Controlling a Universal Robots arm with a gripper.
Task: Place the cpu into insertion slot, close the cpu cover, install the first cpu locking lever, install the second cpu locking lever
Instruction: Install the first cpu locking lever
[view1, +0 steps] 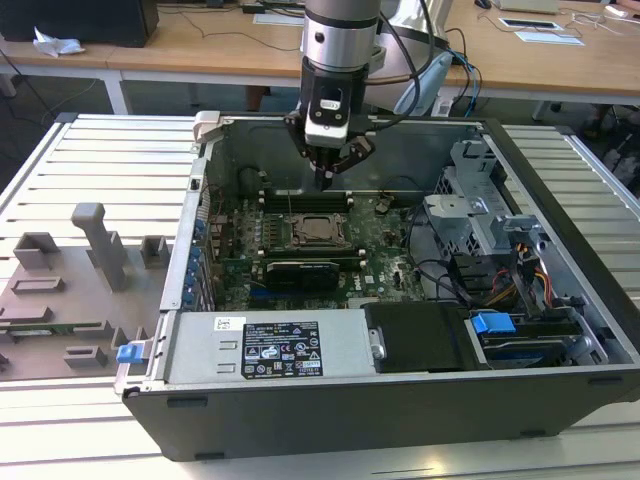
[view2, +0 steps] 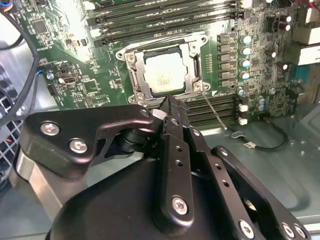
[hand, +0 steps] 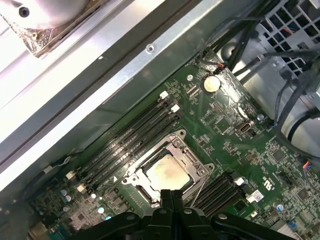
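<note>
Tool (view1: 323, 182) over seated cpu (view2: 165, 75)

Hangs inside the open computer case (view1: 400, 410), above the insertion slot (view1: 297, 232), fingertips pressed together, pinching nothing. Below, flat in that slot, the chip's pale top, framed by the cpu cover (view2: 137, 75) lying flat. Thin lever rod (view2: 214, 111) angled out from one socket corner over the memory slots (view2: 230, 106).

Nothing can really be read here, tbh. In the exterior view a black label (view1: 283, 350) with white print is stuck on the silver box (view1: 200, 355) well away from the cpu (view1: 316, 229), a small white sticker (view1: 228, 323) beside it. Faint print is seen on the cpu (view2: 165, 75) in the second wrist view, and a white logo mark (hand: 270, 184) is printed on the green board (hand: 225, 135) near the cpu in the first wrist view.
</note>
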